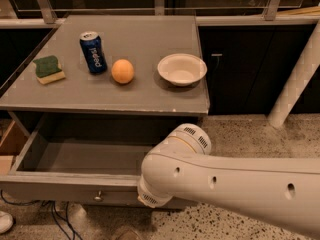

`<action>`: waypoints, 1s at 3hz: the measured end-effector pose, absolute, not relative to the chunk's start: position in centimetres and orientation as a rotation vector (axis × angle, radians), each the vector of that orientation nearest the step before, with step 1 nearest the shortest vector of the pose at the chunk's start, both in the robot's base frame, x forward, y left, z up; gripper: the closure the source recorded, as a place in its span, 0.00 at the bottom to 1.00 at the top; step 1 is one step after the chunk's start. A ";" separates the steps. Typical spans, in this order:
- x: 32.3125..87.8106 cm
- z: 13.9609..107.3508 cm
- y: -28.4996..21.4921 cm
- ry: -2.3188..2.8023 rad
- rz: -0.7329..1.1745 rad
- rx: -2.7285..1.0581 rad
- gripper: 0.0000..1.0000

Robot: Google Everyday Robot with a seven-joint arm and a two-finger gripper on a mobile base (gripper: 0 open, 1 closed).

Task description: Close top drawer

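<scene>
The top drawer of the grey table is pulled far out, and its plain grey interior is bare. Its front panel runs along the bottom of the view with a small round metal knob at mid-front. My white arm reaches in from the right, and its joint lies over the drawer's right front corner. My gripper is out of view, hidden under or beyond that joint.
On the tabletop stand a green and yellow sponge, a blue can, an orange and a white bowl. A white post leans at the right. Cables lie on the floor below the drawer.
</scene>
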State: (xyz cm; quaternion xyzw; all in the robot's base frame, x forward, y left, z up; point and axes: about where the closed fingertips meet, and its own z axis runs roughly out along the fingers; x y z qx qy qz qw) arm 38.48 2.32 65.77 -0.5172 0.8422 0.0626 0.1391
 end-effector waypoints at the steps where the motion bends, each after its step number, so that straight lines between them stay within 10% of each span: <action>1: 40.4 65.4 3.6 2.395 0.164 -1.482 1.00; 3: 41.5 65.4 4.3 2.393 0.165 -1.460 1.00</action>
